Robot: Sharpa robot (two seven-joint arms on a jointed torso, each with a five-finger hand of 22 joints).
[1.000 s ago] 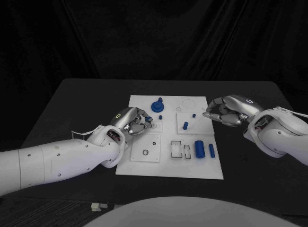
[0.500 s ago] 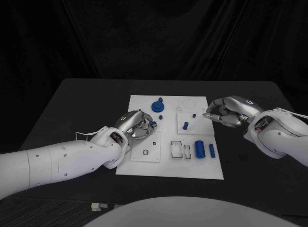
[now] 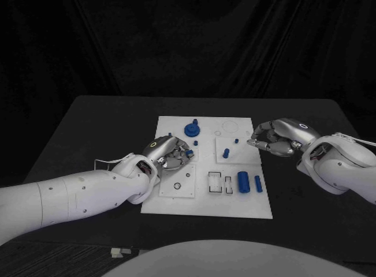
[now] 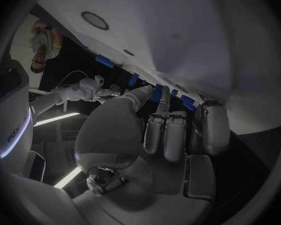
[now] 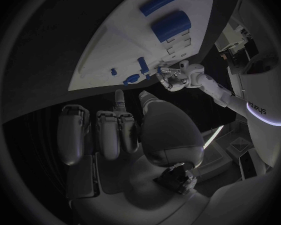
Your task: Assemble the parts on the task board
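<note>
**Both hands curled at the white board, small blue parts spread across it**

Where the picture comes nearest the robot, the white task board (image 3: 206, 205) shows its lower edge, a flat rectangular plate lying lengthwise in the middle of the black table (image 3: 96, 127). Just above that edge, lower centre of the frame, a dark-outlined rectangular slot (image 3: 215, 182) sits beside two blue cylinders lying flat, the thicker cylinder (image 3: 244, 179) left of the slimmer cylinder (image 3: 257, 183). To their left a small dark ring (image 3: 178, 186) lies on a raised square tile.

Further up, at mid-frame, the left hand (image 3: 166, 152) hovers over the board's left side, fingers curled in around something small and blue at the fingertips (image 4: 158, 94); whether it truly grips that piece I cannot tell. Right of it a short blue peg (image 3: 226, 153) stands on another square tile.

Across the board, at the right edge, the right hand (image 3: 276, 136) rests with fingers bunched together; the wrist view shows them folded with nothing visible between them.

Farthest away, upper centre, a round blue knob with a stem (image 3: 192, 128) stands near the board's top edge, and a faint circular outline (image 3: 230, 126) lies to its right.
</note>
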